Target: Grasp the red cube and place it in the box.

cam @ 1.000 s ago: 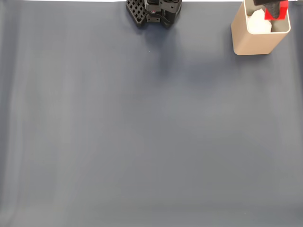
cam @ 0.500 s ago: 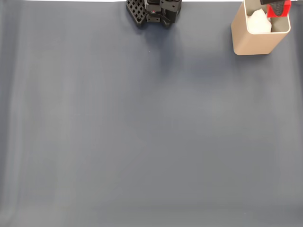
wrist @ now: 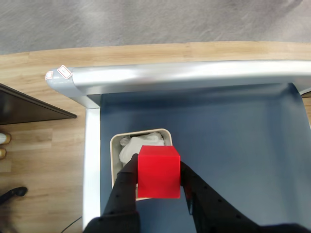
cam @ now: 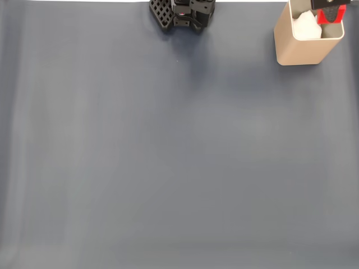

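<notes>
Starting at the upper left of your fixed view, the dark blue-grey mat [cam: 168, 145] lies bare, and the other arm's black latticed gripper [cam: 182, 14] sits at the top edge, near the centre. Further right, in the upper right corner, you have the tall beige rounded-corner box [cam: 300, 50] with something white [cam: 307, 25] inside, possibly crumpled paper. In your wrist view, the box [wrist: 115, 162] sits left of centre, the black two-finger gripper [wrist: 159, 182] is clamped on the small bright red matte cube [wrist: 158, 173], and the cube hangs above the box's right rim.
</notes>
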